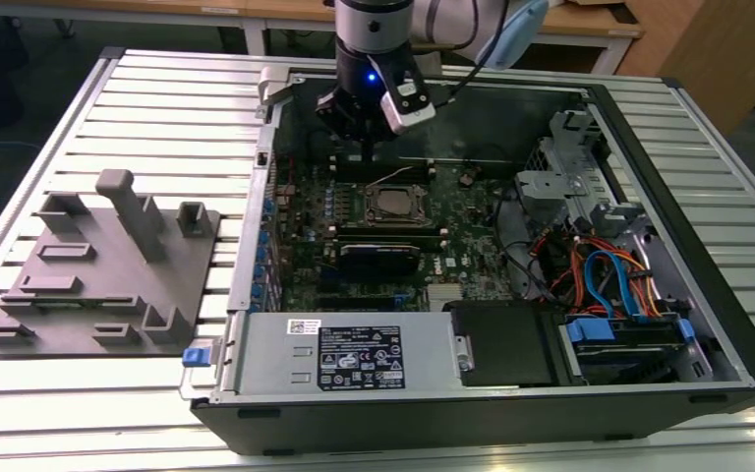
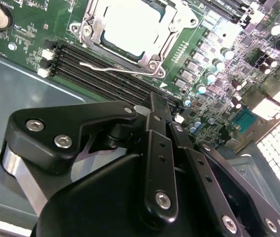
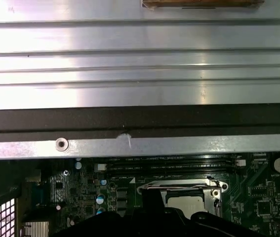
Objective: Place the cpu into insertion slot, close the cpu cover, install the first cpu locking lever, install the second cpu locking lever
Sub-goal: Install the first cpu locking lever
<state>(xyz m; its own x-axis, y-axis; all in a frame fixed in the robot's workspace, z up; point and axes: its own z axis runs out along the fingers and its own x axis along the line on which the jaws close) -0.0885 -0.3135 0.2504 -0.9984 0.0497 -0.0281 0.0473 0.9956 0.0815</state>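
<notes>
The cpu, a small flat square chip with a silvery-grey metal top, is being held in the insertion slot, a small square dark socket with a silvery border. The cpu cover, a thin silvery metal frame with a square cut-out, is being seen lying flat around the chip. One thin silvery wire locking lever is being left unlatched, angled out across the long black memory slots.

The socket is being carried on a green motherboard inside an open black computer case. A grey labelled power supply box and blue and orange cables are also being housed there.

The black gripper is being held above the board just beyond the socket, near the free lever; its fingers are being kept pressed together, gripping nothing.

A grey moulded fixture plate is being kept on the exterior view's left. Everything is being supported by a silver slatted aluminium table; wooden desks are being seen behind.
</notes>
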